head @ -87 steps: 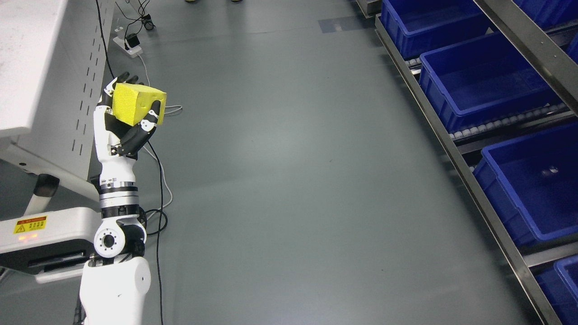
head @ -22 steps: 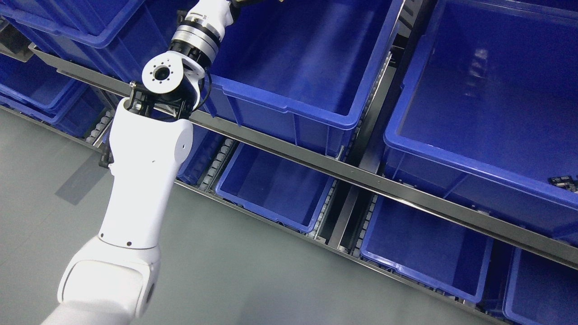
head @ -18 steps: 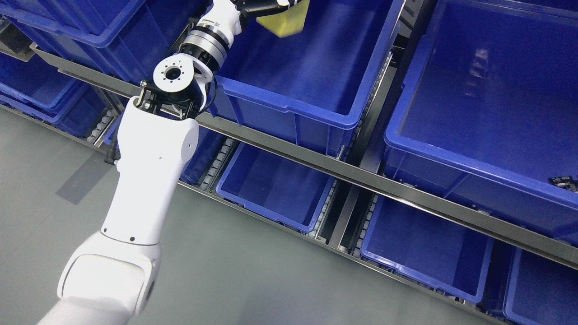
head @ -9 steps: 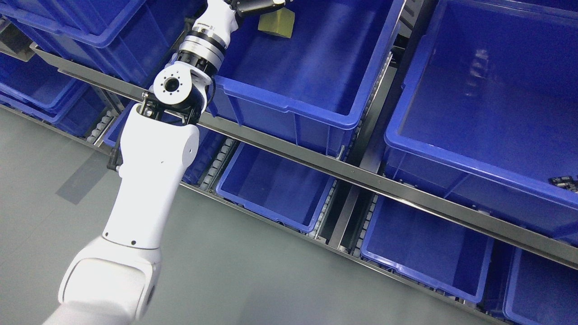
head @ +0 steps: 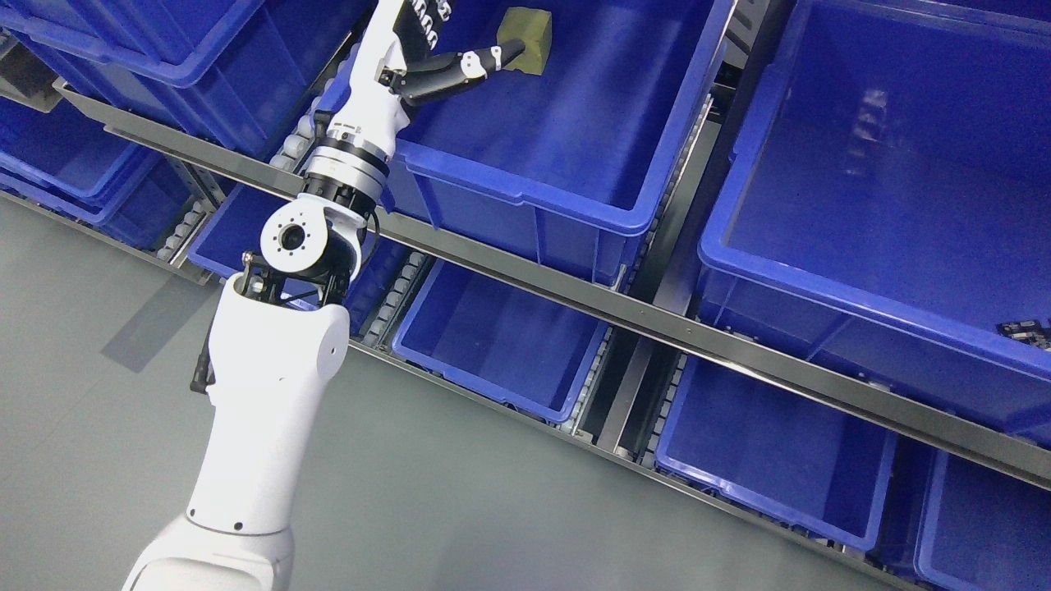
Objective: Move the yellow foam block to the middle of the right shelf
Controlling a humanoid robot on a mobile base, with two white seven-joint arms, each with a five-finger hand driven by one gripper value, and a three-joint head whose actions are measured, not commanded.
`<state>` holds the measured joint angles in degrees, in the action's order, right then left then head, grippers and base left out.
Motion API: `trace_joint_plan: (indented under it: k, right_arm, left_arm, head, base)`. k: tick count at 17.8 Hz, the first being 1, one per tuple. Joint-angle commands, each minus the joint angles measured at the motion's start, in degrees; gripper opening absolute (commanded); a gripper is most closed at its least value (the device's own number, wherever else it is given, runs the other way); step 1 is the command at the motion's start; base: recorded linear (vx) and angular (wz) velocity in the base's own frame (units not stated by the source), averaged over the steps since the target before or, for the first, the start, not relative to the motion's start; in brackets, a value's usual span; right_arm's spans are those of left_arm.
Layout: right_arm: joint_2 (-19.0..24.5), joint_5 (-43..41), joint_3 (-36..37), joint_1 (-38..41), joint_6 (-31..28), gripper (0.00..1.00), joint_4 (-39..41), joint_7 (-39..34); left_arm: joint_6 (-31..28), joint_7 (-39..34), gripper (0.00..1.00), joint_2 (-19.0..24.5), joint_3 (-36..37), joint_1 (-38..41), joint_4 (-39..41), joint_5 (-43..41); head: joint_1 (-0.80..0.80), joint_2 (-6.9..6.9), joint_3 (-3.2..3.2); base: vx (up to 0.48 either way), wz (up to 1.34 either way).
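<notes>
The yellow foam block (head: 526, 38) lies on the floor of a large blue bin (head: 525, 202) on the shelf's middle level, near the top of the head view. My left hand (head: 450, 62) hangs over the bin's left part, just left of the block. Its thumb (head: 491, 58) stretches out toward the block and its tip overlaps the block's lower left edge. The fingers are spread and grasp nothing; part of the hand is cut off by the top edge. The white left arm (head: 271, 386) rises from the lower left. The right arm is out of view.
A steel shelf rail (head: 657, 324) runs diagonally under the bin. A second big blue bin (head: 788, 283) stands to the right with a small dark part (head: 1022, 330) in it. More blue bins (head: 493, 345) sit on the lower level. Grey floor lies at the lower left.
The hand let the yellow block go and it now rests in the bin. The left arm has drawn back up and to the left, away from the block.
</notes>
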<state>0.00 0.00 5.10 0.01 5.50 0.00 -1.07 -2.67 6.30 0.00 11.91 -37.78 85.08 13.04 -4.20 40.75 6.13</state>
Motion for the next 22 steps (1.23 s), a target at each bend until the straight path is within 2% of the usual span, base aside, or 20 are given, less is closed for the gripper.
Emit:
trace_joint_plan:
  k: [1,22]
  right_arm:
    - [-1.0,0.0,0.0,-0.18,0.04,1.0,1.0,0.02]
    - [-1.0,0.0,0.0,-0.1,0.04,1.0,1.0,0.02]
  left_arm:
    - [-0.32,0.03,1.0,1.0,-2.24,4.73,11.25,0.05]
    - [-0.05,0.38,1.0,1.0,-4.7,7.19,11.34,0.14]
  head:
    - [0.0,0.0,0.0]
    - [0.0,0.0,0.0]
  base:
    - [0.0,0.0]
    - [0.0,0.0]
